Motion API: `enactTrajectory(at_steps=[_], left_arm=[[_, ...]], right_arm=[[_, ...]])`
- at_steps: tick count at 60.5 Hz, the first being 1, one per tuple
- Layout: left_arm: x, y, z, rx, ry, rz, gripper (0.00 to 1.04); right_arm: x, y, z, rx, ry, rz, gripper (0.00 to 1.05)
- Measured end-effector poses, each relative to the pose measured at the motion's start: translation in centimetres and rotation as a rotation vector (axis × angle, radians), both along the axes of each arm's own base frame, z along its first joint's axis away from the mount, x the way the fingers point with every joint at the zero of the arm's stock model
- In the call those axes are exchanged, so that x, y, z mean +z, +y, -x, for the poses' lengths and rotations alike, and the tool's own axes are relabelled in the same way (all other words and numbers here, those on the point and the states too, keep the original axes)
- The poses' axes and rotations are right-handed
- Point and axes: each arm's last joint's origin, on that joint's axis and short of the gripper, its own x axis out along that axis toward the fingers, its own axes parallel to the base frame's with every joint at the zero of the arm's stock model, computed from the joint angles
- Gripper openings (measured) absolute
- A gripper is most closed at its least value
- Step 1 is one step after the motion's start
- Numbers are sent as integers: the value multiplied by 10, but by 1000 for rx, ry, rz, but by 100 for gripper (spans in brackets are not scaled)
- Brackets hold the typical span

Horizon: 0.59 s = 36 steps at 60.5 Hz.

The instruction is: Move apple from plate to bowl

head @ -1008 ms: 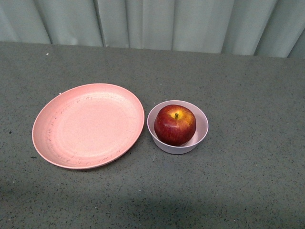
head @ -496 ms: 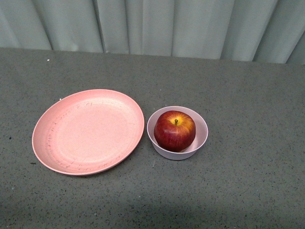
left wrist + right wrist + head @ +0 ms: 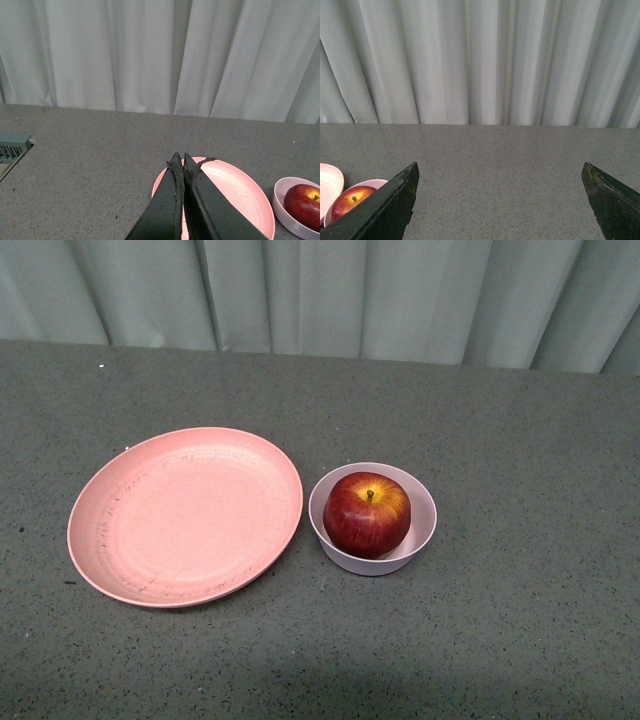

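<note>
The apple (image 3: 367,514) sits inside the bowl (image 3: 423,523), stem up, resting low against the bowl's inner wall with its crown above the rim. The plate (image 3: 185,515) lies just beside the bowl, rims near or touching; I cannot tell which. The plate is bare, showing only dark speckle marks around its inner ring. By that evidence I judge the transfer itself complete.

From the left gripper (image 3: 179,162), whose two fingers are pressed together with nothing between them, the plate lies directly beneath and ahead of the fingertips, and the bowl with the apple sits off to one side, well apart from the tips. From the right gripper (image 3: 500,172), whose fingers stand wide apart and empty, the bowl and apple sit just outside one finger, lower than the tips; the grey table (image 3: 520,620) fills the space between the fingers. Neither arm appears in the front view.

Judgement on the step in hand: what remains is withdrawal and rest. To do it well, each arm should travel up and away from the crockery, not across it. The right gripper's nearer finger is high enough that a sideways sweep would pass well above the bowl's rim and the apple. The bowl looks light and would slide readily on this surface.
</note>
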Motion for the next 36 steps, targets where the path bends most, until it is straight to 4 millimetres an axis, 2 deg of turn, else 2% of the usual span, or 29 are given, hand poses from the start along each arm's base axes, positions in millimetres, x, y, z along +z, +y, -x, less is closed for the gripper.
enactTrajectory(at_steps=[9,20,36], left_arm=[[-4,0,11,-1,13,0,4],[-3,0,12,-1,7,1,5],[-3,0,12,-1,7,0,50]], right_arm=[[0,0,0,-1,0,0,95],[0,0,0,0,0,0,95],[0,0,0,0,0,0,95]])
